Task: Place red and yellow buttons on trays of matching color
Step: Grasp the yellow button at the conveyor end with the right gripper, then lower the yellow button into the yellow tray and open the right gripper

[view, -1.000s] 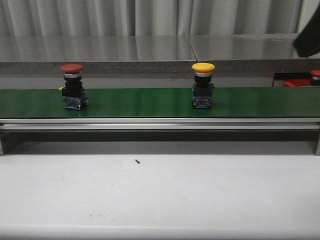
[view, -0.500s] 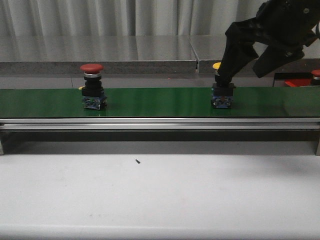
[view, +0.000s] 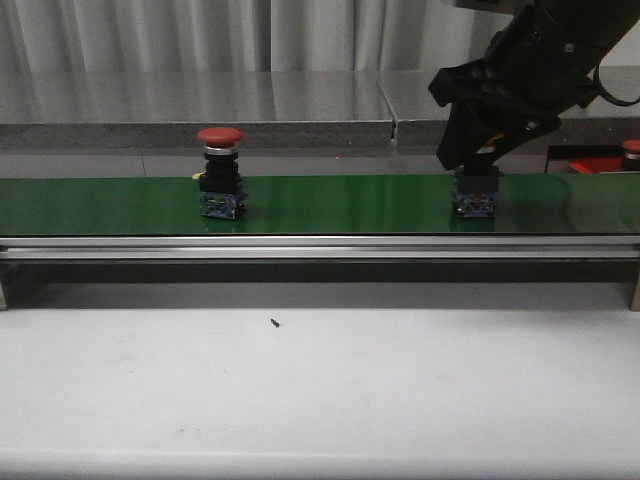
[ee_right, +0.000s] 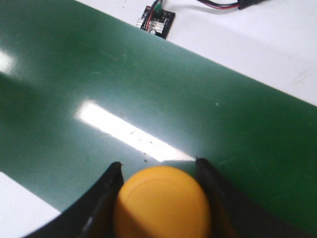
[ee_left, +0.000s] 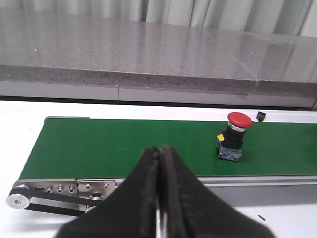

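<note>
Right gripper (ee_right: 161, 198) set down over the yellow button (ee_right: 162, 204), one black finger (ee_right: 101, 201) on each side of the domed cap and close against it; cannot tell whether the jaws are pressing or just bracketing. In the front view, right gripper (view: 478, 150) hiding the yellow cap, only the button's dark body and blue base (view: 474, 195) showing beneath, standing upright on the green belt (view: 330, 205) toward its right end, near the belt's middle line front to back.

Left gripper (ee_left: 159, 198) with jaws pressed together, empty, hanging off the near edge of the belt (ee_left: 124, 148) by its left end, above the roller and the metal side rail (ee_left: 64, 188).

Red button (view: 221, 172) upright on the belt left of centre, red dome over a silver ring, black body, blue base; well apart from the yellow one. Same red button (ee_left: 235, 137) seen from the left wrist, toward the belt's near edge.

Red tray (view: 598, 160) partly visible behind the belt at the far right edge of the table, with another red-capped button (view: 630, 150) on it, cut off by the frame.

Small dark speck (view: 274, 323) on the white table (view: 320, 390) in front of the belt. Small circuit board with wires (ee_right: 157, 21) on the white table just beyond the belt's edge.
</note>
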You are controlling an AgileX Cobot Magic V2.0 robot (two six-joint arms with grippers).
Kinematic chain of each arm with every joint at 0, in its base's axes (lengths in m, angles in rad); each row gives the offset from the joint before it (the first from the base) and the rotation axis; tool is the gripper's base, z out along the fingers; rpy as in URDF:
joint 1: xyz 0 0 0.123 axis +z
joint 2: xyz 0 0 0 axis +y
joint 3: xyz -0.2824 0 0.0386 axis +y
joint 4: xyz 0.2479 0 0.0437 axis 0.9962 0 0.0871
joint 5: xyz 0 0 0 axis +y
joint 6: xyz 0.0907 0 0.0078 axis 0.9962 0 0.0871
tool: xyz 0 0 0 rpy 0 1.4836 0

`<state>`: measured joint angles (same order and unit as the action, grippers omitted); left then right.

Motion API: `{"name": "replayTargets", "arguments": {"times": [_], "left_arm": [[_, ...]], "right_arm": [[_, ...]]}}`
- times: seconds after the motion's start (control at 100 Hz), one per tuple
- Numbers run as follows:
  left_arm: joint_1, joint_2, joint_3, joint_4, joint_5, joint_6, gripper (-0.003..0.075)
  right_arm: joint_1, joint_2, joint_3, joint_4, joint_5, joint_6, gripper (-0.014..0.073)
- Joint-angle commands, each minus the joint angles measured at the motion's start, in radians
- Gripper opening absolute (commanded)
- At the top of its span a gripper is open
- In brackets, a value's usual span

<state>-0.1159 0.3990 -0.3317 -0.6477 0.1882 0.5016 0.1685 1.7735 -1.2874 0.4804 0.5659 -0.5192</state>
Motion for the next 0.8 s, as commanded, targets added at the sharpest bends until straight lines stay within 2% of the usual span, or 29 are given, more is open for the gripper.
{"name": "replayTargets", "arguments": {"times": [0.0,0.19,0.37,0.53,0.79], "left_arm": [[-0.008,0.005,-0.028,-0.015,-0.068,0.002,-0.0019],[-0.008,0.005,-0.028,-0.015,-0.068,0.002,-0.0019],[-0.008,0.005,-0.028,-0.015,-0.068,0.002,-0.0019],[-0.008,0.005,-0.028,-0.015,-0.068,0.002,-0.0019],[-0.008,0.005,-0.028,-0.015,-0.068,0.002,-0.0019]], "right_arm": [[-0.020,-0.082,-0.035,0.009,0.033,0.019,0.0131],[-0.118,-0.223,-0.030,-0.061,0.146,0.106,0.0131],[-0.285,-0.385,0.014,-0.173,0.242,0.248,0.0131],[-0.467,-0.512,0.113,-0.255,0.241,0.307,0.0131],[-0.772,-0.535,0.254,-0.253,0.147,0.308,0.0131]]}}
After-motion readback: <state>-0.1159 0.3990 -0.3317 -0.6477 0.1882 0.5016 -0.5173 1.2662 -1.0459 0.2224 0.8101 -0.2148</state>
